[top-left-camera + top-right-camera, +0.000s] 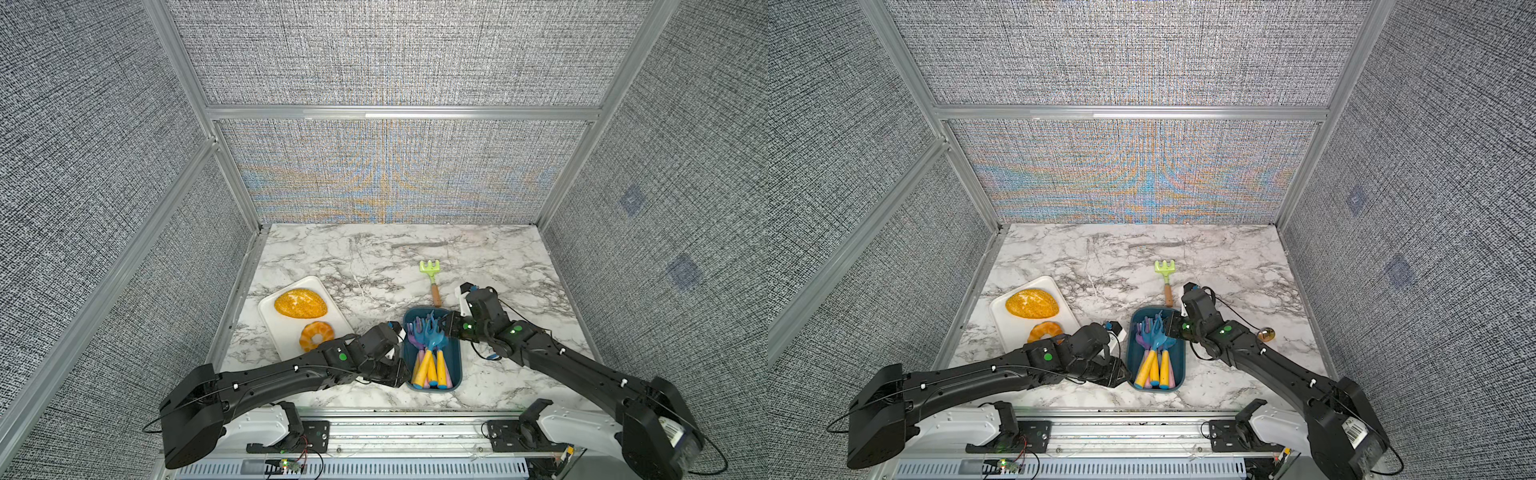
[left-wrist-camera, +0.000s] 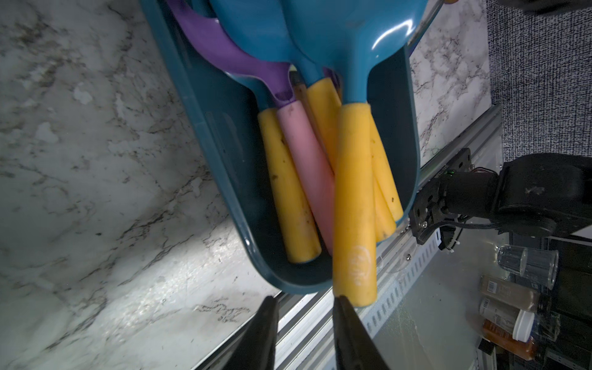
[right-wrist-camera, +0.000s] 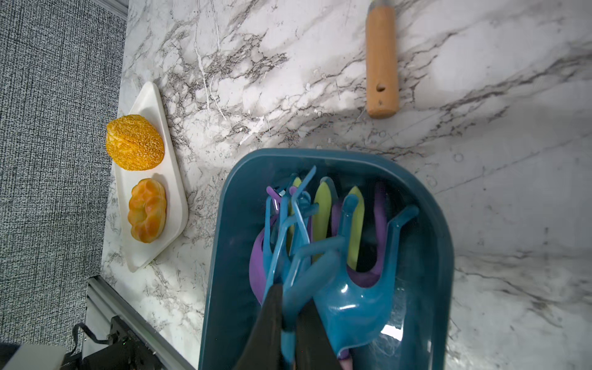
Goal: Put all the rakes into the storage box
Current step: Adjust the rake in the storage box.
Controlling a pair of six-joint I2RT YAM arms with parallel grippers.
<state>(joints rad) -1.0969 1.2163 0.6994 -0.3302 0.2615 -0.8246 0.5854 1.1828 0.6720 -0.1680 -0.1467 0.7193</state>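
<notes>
Several toy rakes with yellow and pink handles lie in the storage box [image 1: 457,361], a shallow teal bin at the lower centre of both top views, on a marble table [image 1: 498,257]. The right gripper [image 3: 290,307] is clamped tight on a prong of the blue rake [image 3: 349,301], whose head rests on top of the pile inside the bin. What appears to be this rake's yellow handle [image 2: 354,208] runs the length of the bin, and its end pokes out over the rim. The left gripper [image 2: 304,301] sits just beyond that handle end, its jaws a little apart with nothing between them. One green rake [image 1: 432,280] with a wooden handle lies on the table just above the bin in the frame, and neither gripper holds it. At the left, a white tray [image 1: 332,316] carries two pastries. By the look of it, the blue rake is nearly stowed and needs only to be released, perhaps after a nudge on its handle. The green rake is not yet in the bin.
</notes>
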